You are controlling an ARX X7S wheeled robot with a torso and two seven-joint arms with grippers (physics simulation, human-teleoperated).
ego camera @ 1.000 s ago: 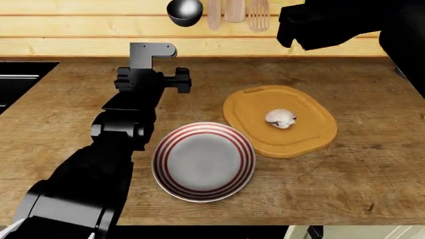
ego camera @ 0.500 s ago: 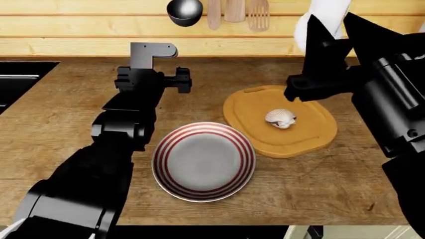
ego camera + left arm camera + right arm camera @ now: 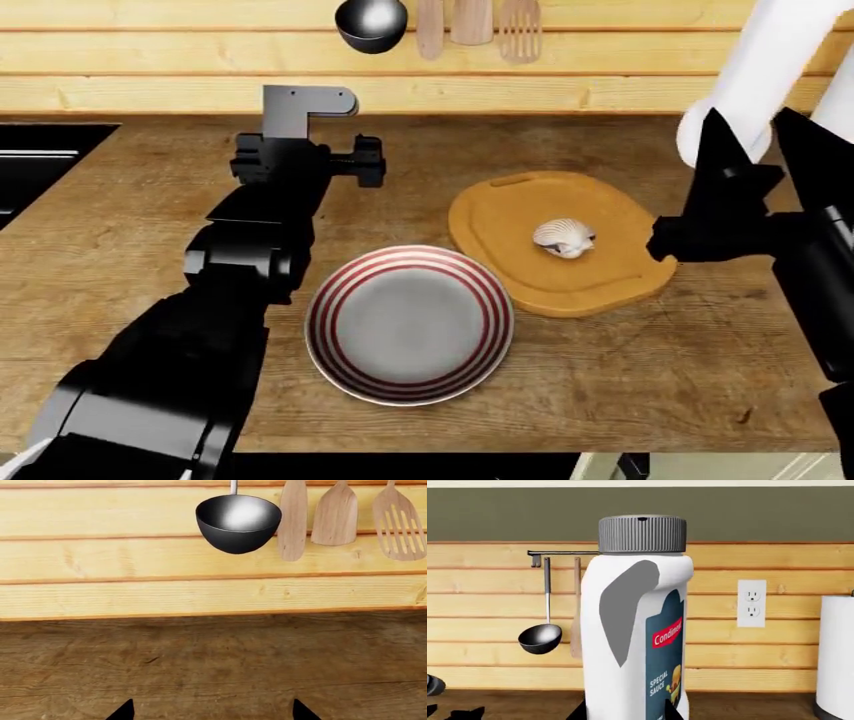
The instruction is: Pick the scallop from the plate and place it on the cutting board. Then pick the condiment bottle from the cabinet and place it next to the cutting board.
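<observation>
Now carried in right gripper [image 3: 727, 215], clamped low on its body: condiment bottle [image 3: 763, 72], over counter beside cutting board [image 3: 567, 240]. Likely light, rigid, slick, top-heavy. Left gripper [image 3: 212, 712] spread, empty.

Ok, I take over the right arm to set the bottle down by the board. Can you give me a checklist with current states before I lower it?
1. Scallop on the cutting board: ok, it lies near the middle.
2. Condiment bottle held by the right gripper: ok, it stands upright between the fingers, cap on.
3. Bottle above bare counter rather than the board: cannot tell, the gripper overlaps the board's right edge in the head view.
4. Bottle already on the counter: cannot tell, its base is hidden.
5. Left gripper out of the way: ok, open over bare counter, far side of the plate.
6. Plate empty: ok.
</observation>
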